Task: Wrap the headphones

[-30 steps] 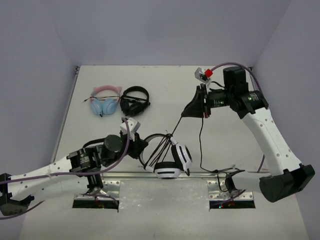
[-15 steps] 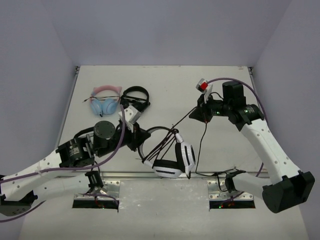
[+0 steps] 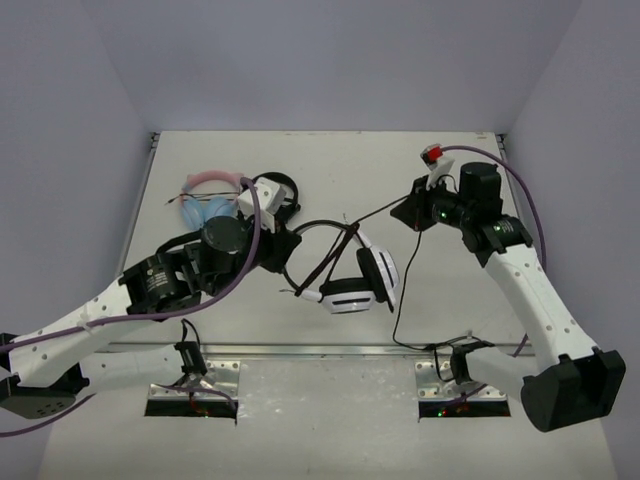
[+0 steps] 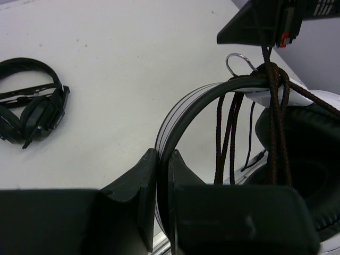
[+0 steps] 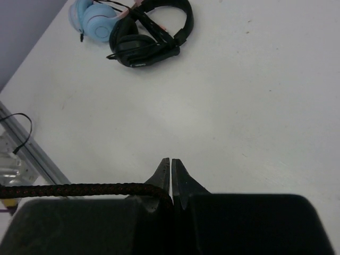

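Note:
The white headphones (image 3: 360,285) with black ear pads hang above the table's middle. My left gripper (image 3: 283,250) is shut on their headband (image 4: 178,114), which runs between its fingers in the left wrist view. Several turns of the thin black cable (image 4: 273,122) lie around the band near a cup. My right gripper (image 3: 412,213) is shut on the cable (image 5: 79,189) and holds it taut from the band toward the right. The rest of the cable (image 3: 400,300) hangs down to the table's near edge.
A pink-and-blue cat-ear pair (image 3: 205,195) and an all-black pair (image 3: 278,190) lie at the back left, partly behind my left arm. Both also show in the right wrist view (image 5: 151,32). A metal rail (image 3: 320,350) runs along the near edge.
My left gripper has lifted the headphones mostly straight up. My right gripper has moved right and back, pulling the cable tauter.

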`<state>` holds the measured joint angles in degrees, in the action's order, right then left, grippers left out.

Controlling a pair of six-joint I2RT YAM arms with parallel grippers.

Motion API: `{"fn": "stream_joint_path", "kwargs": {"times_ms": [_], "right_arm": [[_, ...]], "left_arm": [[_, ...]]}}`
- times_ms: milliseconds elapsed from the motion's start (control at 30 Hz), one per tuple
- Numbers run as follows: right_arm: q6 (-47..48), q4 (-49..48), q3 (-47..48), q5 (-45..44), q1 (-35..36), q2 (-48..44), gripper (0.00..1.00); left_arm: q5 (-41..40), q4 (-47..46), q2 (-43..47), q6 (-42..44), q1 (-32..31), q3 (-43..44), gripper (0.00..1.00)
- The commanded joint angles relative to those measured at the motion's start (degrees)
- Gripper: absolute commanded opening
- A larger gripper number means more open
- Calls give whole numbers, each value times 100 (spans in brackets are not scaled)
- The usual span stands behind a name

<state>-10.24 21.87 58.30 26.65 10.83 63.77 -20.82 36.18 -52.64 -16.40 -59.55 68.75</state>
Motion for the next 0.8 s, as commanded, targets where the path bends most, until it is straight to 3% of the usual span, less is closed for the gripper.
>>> {"fn": "stream_joint_path", "kwargs": {"times_ms": [0, 67, 167, 233, 300, 367, 500, 633, 700, 767], "right_arm": [[-757, -813, -441, 320, -248, 118, 1], [-1362, -1749, -1097, 1126, -161, -21, 3], [-2032, -3488, -2116, 1551, 285, -372, 10], [-2288, -4301, -2463, 1641, 585, -418, 16], [-2700, -5440, -2805, 1641, 1025, -331, 15], [-2956, -6182, -3008, 1624, 1419, -15, 7], [-3737, -8376, -3850, 1457, 1817, 460, 1], [-4249, -9849, -4616, 1360, 2151, 751, 1], [-4171, -10035, -5089, 1220, 2353, 594, 2], [-4031, -9948, -5372, 1018, 2546, 252, 3]], "left_arm": [[-220, -1226, 378, -530, -39, 411, 0], [-387, -2225, 360, -592, -39, 263, 0], [-546, -2896, 185, -601, -39, 209, 0], [-590, -3003, -43, -601, -48, 611, 0], [-809, -3012, -421, -619, -57, 928, 0], [-1351, -3161, -737, -653, -65, 1245, 0], [-2758, -3135, -1379, -882, -83, 2009, 0], [-4218, -2994, -2696, -260, -31, 3449, 0], [-4440, -2673, -3575, 76, 284, 4275, 0], [-3923, -1777, -4523, -651, 697, 5091, 0]]}}
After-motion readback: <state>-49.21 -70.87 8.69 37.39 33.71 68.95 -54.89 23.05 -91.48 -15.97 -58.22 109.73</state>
